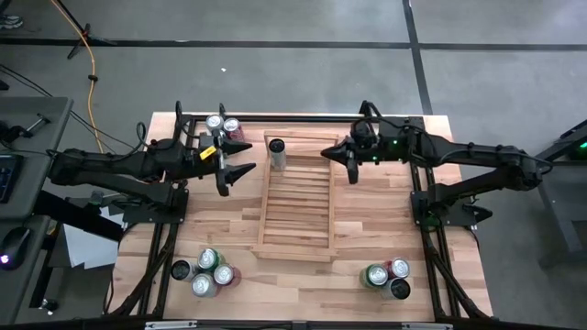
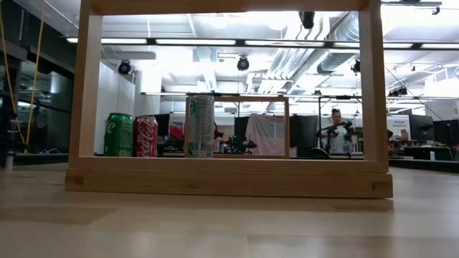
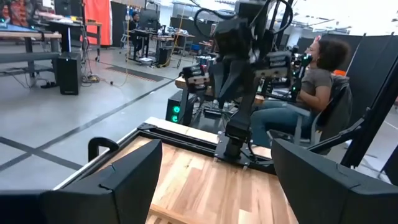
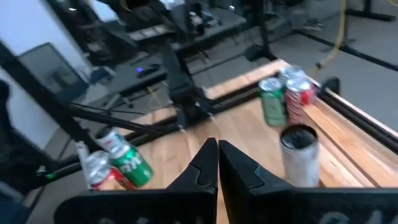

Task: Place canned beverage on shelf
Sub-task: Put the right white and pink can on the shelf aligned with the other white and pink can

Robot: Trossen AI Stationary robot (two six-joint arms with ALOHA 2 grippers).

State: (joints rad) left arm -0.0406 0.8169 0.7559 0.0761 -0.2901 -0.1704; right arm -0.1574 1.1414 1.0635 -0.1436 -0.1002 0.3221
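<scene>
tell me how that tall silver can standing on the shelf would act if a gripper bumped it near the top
The silver can stands upright on the slatted shelf, tall and narrow, so a high nudge would probably tip it. Once down, its round body would likely roll, though the side rails might catch it. Its smooth metal wall looks slippery, and probably dents under a hard squeeze.

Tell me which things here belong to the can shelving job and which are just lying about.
Job: shelf, silver can standing on it, open left gripper, shut right gripper.

Lying about: orange cable, seated person beyond the table.
</scene>
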